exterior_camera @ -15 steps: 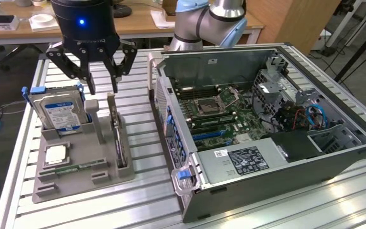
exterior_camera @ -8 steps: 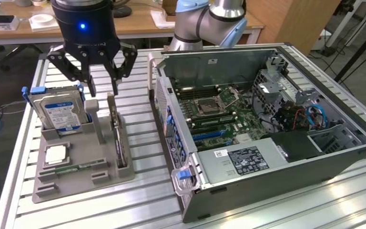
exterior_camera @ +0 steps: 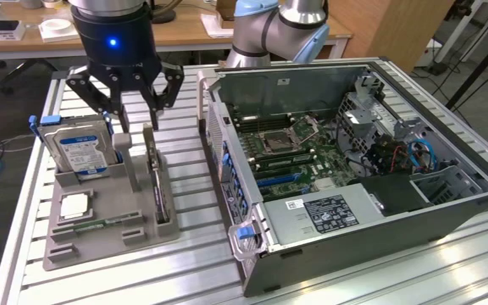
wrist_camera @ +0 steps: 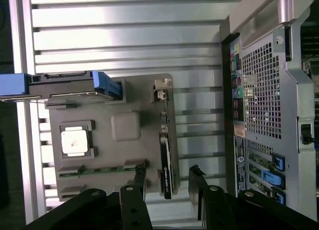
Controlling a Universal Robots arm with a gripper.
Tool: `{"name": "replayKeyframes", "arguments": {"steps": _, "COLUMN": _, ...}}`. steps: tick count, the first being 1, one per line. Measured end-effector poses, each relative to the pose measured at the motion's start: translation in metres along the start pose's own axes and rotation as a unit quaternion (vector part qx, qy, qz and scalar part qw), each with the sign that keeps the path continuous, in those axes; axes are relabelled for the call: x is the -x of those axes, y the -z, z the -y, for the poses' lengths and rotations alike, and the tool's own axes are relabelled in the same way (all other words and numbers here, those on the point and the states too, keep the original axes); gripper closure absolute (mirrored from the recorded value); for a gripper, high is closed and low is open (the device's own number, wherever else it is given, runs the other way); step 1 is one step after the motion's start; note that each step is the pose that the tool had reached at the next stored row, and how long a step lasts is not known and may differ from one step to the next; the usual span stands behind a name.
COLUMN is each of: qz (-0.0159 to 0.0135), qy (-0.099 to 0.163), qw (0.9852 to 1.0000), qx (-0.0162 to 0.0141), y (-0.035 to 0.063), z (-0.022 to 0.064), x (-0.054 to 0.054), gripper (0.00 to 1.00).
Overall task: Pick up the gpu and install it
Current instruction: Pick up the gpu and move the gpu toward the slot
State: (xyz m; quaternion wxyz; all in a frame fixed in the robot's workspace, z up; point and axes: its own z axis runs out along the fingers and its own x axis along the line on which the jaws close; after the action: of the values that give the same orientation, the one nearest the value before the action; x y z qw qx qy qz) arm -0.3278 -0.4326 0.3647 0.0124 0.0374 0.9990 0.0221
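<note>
jaws: spread wide and holding nothing, hanging above the 12 o'clock end of the tray (exterior_camera: 100,238) in the exterior view.
fingers (exterior_camera: 154,108): black and pointing down; in the wrist view one stands on each side of the card's line.
gpu (exterior_camera: 157,184): a thin black card standing on edge in the slot along the tray's 3 o'clock side, running from 12 to 6 o'clock.
gpu to jaws: its 12 o'clock end sits just below and between the fingers; the wrist view shows the gpu (wrist_camera: 166,165) in the gap, with no finger closed on it.
hard drive (exterior_camera: 79,149): upright in the tray, at 9 o'clock from the gpu.
memory stick (exterior_camera: 100,223): standing on edge at the tray's 6 o'clock end.
computer case (exterior_camera: 354,210): open, lying at 3 o'clock from the tray on the slatted tabletop (exterior_camera: 193,279).
</note>
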Motion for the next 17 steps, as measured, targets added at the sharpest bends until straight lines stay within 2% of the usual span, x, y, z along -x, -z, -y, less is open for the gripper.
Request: {"name": "replayKeyframes", "arguments": {"steps": 17, "qz": 0.0002, "qy": 0.0, "qw": 1.0, "qx": 0.0, "y": -0.0221, "z": 0.0043, "x": 0.001, "gripper": 0.53}}
